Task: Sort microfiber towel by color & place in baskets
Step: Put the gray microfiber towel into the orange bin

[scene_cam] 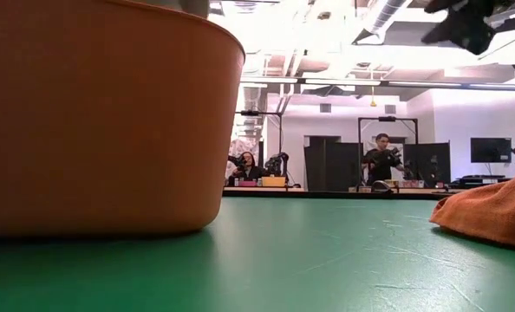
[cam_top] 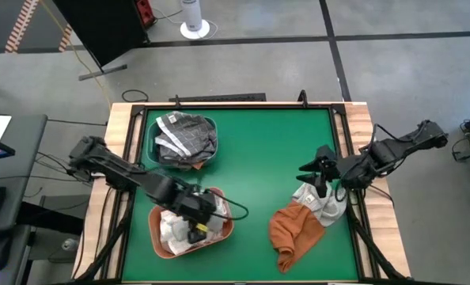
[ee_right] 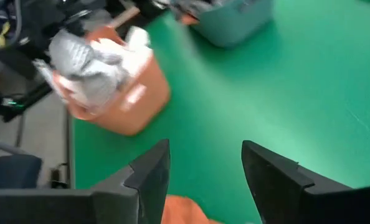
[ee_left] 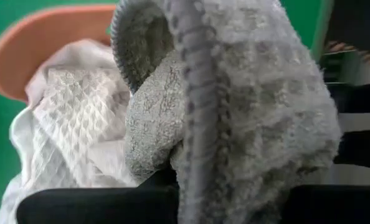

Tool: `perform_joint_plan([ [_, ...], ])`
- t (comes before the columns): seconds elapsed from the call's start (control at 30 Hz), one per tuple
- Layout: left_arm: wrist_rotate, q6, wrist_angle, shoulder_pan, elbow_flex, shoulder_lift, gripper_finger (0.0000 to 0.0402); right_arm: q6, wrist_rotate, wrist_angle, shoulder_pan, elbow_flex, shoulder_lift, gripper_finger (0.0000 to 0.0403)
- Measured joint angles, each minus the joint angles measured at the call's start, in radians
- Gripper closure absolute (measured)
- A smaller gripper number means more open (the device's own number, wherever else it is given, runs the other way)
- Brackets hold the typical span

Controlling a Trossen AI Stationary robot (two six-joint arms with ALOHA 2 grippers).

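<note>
A pale grey towel (ee_left: pixel 247 99) is hanging clamped in the left gripper (cam_top: pixel 197 227) over the salmon basket (cam_top: pixel 223 229), while the right gripper (ee_right: pixel 203 168) is hovering, fingers apart, above the rust orange towel (cam_top: pixel 294 229).

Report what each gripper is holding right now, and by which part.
The left gripper, over the salmon basket, is shut on a pale grey towel, pinched at a bunched fold. The right gripper is open above the table, holding nothing.

No text, label, brand, number or sign can be read on anything in these views.
</note>
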Motion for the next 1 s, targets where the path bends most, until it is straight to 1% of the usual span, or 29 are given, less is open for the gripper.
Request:
perform_joint_plan([
  [0.1,-0.005,-0.002,0.044,0.017,-0.045,0.064,0.0355,0.056,0.016,-0.031,0.016,-0.023,-0.026,0.0180],
  [0.23,-0.026,-0.004,0.104,0.033,-0.120,0.115,0.0355,0.104,0.079,-0.034,0.056,-0.055,-0.087,0.0180],
  [0.33,-0.024,-0.008,0.196,0.043,-0.186,0.114,0.0355,0.115,0.123,-0.034,0.080,-0.062,-0.119,0.0180],
  [0.53,-0.005,-0.018,0.378,0.050,-0.325,0.111,0.0355,0.135,0.126,-0.034,0.110,-0.062,-0.141,0.0180],
  [0.63,-0.006,-0.068,0.409,0.050,-0.358,0.112,0.0354,0.154,0.126,-0.034,0.121,-0.062,-0.141,0.0180],
  [0.67,-0.006,-0.087,0.407,0.051,-0.359,0.112,0.0347,0.160,0.126,-0.034,0.122,-0.062,-0.141,0.0180],
  [0.73,-0.006,-0.109,0.406,0.051,-0.354,0.113,0.0313,0.167,0.122,-0.034,0.127,-0.062,-0.141,0.0180],
  [0.83,0.007,-0.117,0.402,0.051,-0.332,0.109,0.0237,0.170,0.087,-0.035,0.126,-0.062,-0.134,0.0180],
  [0.93,0.057,-0.118,0.368,0.055,-0.295,0.111,0.0159,0.170,0.030,-0.045,0.126,-0.062,-0.116,0.0179],
  [1.0,0.101,-0.114,0.315,0.059,-0.257,0.112,0.0113,0.170,-0.025,-0.059,0.126,-0.062,-0.098,0.0175],
])
